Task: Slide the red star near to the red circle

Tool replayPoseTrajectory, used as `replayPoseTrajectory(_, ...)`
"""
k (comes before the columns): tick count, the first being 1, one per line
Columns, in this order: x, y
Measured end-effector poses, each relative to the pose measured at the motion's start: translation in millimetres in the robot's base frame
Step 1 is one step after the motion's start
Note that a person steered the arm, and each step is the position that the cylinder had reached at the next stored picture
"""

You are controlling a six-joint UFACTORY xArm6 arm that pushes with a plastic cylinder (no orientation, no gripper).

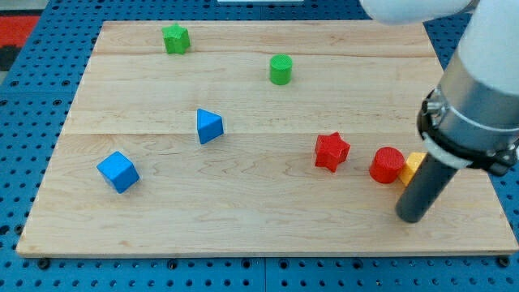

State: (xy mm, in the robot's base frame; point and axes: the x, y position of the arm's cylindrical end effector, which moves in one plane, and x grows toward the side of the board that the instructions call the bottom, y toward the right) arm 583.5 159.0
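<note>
The red star (332, 152) lies on the wooden board, right of centre. The red circle (388, 165) stands a short gap to the star's right. A yellow block (412, 166), partly hidden behind the rod, touches the circle's right side. My tip (410, 217) rests on the board below and right of the red circle, just below the yellow block, well right of the star.
A green star (175, 38) lies near the view's top left. A green cylinder (280, 70) stands at top centre. A blue triangular block (208, 126) lies left of centre. A blue cube (118, 171) lies at lower left. The board's right edge (495, 186) is close to the rod.
</note>
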Motion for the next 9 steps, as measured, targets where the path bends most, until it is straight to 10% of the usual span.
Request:
replayPoseTrajectory(2,-25.3,-133.5)
replayPoseTrajectory(5,-129.2,-124.9)
replayPoseTrajectory(7,-119.5,-26.3)
replayPoseTrajectory(9,-88.5,-61.3)
